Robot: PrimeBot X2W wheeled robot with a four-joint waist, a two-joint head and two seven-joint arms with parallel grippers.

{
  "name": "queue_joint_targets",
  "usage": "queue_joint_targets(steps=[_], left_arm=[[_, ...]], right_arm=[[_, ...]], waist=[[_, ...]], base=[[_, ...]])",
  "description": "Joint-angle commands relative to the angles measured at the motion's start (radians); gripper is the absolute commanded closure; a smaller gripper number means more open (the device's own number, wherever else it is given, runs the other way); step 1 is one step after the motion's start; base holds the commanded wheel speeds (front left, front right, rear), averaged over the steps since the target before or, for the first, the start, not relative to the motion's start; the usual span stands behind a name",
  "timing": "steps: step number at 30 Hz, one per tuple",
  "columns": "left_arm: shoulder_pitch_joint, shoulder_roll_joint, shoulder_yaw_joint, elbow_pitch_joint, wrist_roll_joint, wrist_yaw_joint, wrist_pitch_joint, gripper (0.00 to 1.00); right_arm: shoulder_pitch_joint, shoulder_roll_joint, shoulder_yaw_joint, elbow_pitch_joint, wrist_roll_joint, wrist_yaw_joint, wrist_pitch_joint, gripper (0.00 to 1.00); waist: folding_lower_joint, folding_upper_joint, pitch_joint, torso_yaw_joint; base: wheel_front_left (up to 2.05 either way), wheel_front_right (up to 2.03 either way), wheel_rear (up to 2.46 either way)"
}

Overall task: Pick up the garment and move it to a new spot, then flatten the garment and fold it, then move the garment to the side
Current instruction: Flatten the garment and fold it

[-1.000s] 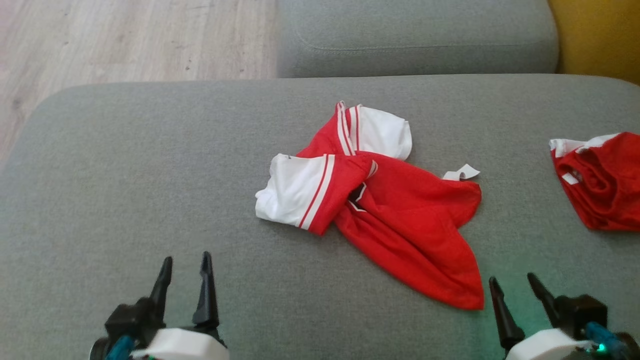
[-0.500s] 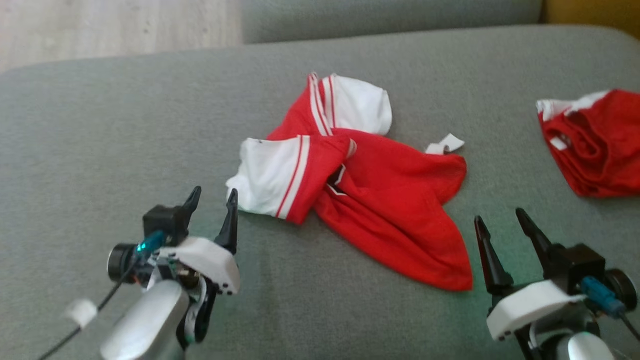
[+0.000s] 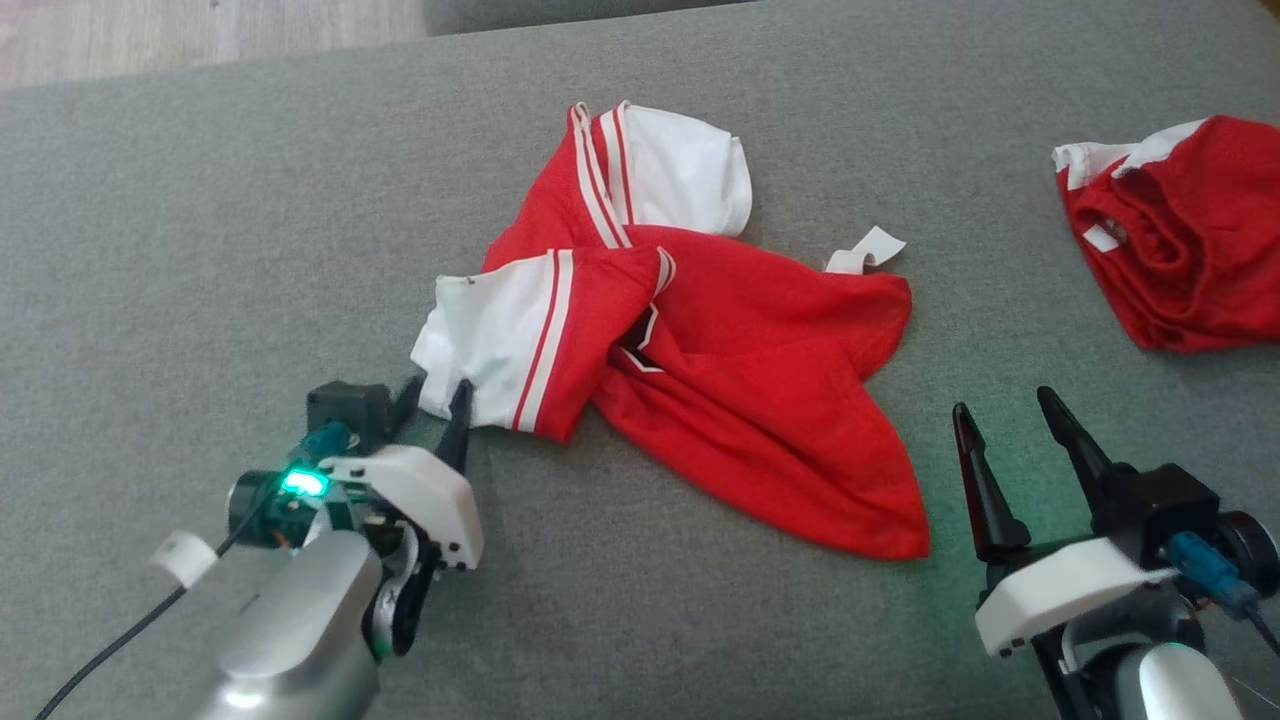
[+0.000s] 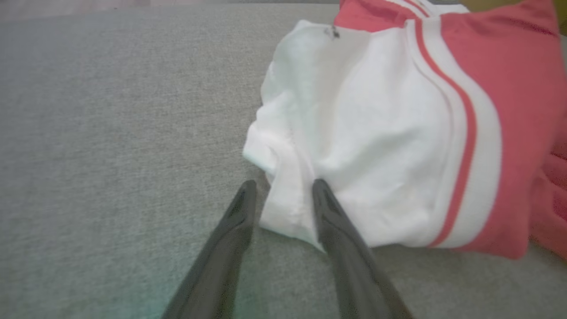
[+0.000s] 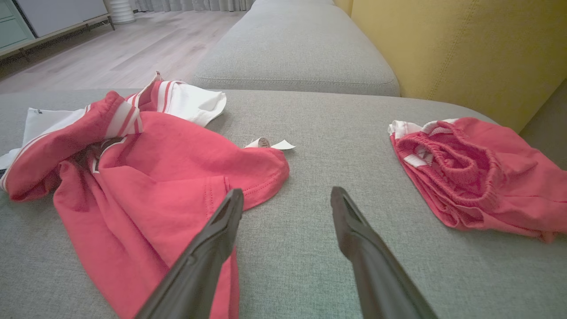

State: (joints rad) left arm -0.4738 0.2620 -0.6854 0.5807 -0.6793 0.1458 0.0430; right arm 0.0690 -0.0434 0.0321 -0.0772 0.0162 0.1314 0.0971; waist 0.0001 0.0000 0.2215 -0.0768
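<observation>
Crumpled red jersey garment with white striped sleeves is lying mid-cushion on the grey fabric sofa seat. Left gripper is working at the near white sleeve, its fingers part-way apart and straddling a hem fold, presumably for the pick-up; no firm pinch is showing. Right gripper is waiting spread wide and empty beside the red tail. Bare cushion is lying leftward; a second bunched red garment is crowding the right edge.
</observation>
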Motion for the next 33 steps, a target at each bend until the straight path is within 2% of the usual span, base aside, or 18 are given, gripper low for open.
queue_joint_targets(steps=[1, 2, 3, 4, 8, 16, 24, 29, 30, 31, 32, 33], left_arm=[[-0.047, 0.011, 0.022, -0.008, -0.004, -0.003, -0.002, 0.58], [-0.047, 0.009, 0.021, -0.006, -0.005, -0.005, -0.004, 0.71], [-0.048, 0.007, 0.021, -0.005, -0.005, -0.006, -0.01, 0.9], [-0.048, 0.006, 0.021, -0.006, -0.004, -0.006, -0.019, 1.0], [-0.041, 0.0, 0.037, -0.025, -0.001, 0.01, -0.083, 1.0], [0.079, 0.002, 0.084, -0.153, -0.017, 0.093, -0.192, 1.0], [0.266, 0.012, 0.075, -0.28, -0.039, 0.171, -0.191, 1.0], [0.331, 0.003, 0.043, -0.32, -0.039, 0.187, -0.178, 1.0], [0.343, -0.002, 0.034, -0.328, -0.04, 0.188, -0.174, 0.96], [0.353, -0.006, 0.025, -0.335, -0.041, 0.188, -0.171, 0.7], [0.361, -0.009, 0.015, -0.341, -0.039, 0.187, -0.168, 0.32], [0.367, -0.013, 0.006, -0.347, -0.038, 0.185, -0.165, 0.0]], right_arm=[[-0.042, -0.007, 0.019, -0.03, -0.001, -0.001, -0.011, 0.0], [-0.042, -0.007, 0.018, -0.03, -0.001, -0.001, -0.012, 0.0], [-0.042, -0.007, 0.017, -0.029, 0.0, -0.001, -0.013, 0.0], [-0.043, -0.007, 0.015, -0.028, 0.001, -0.001, -0.014, 0.0], [-0.039, -0.007, 0.005, -0.021, 0.003, -0.001, -0.019, 0.0], [0.001, -0.007, -0.029, -0.008, 0.002, -0.001, -0.023, 0.0], [0.026, -0.007, -0.042, -0.013, 0.001, -0.001, -0.014, 0.0], [0.028, -0.007, -0.041, -0.014, 0.001, -0.001, -0.01, 0.0], [0.028, -0.007, -0.041, -0.013, 0.001, -0.001, -0.01, 0.0], [0.029, -0.007, -0.04, -0.012, 0.001, -0.001, -0.009, 0.0], [0.03, -0.007, -0.04, -0.011, 0.001, -0.001, -0.01, 0.0], [0.03, -0.007, -0.041, -0.01, 0.001, -0.001, -0.01, 0.0]], waist=[[-0.0001, 0.0, 0.0, 0.003], [-0.0001, 0.0, 0.0, 0.005], [-0.0001, 0.0, -0.001, 0.007], [-0.0001, 0.0, -0.003, 0.011], [-0.0001, 0.0, -0.02, 0.031], [-0.0001, 0.0, -0.094, 0.121], [-0.0001, 0.0, -0.141, 0.21], [-0.0001, 0.0, -0.15, 0.224], [-0.0001, 0.0, -0.152, 0.225], [-0.0001, 0.0, -0.154, 0.226], [-0.0001, 0.0, -0.156, 0.225], [-0.0001, 0.0, -0.157, 0.225]], base=[[0.0, 0.0, 0.0], [0.0, 0.0, 0.0], [0.0, 0.0, 0.0], [0.0, 0.0, 0.0], [0.0, 0.0, 0.0], [0.0, 0.0, 0.0], [0.0, 0.0, 0.0], [0.0, 0.0, 0.0], [0.0, 0.0, 0.0], [0.0, 0.0, 0.0], [0.0, 0.0, 0.0], [0.0, 0.0, 0.0]])
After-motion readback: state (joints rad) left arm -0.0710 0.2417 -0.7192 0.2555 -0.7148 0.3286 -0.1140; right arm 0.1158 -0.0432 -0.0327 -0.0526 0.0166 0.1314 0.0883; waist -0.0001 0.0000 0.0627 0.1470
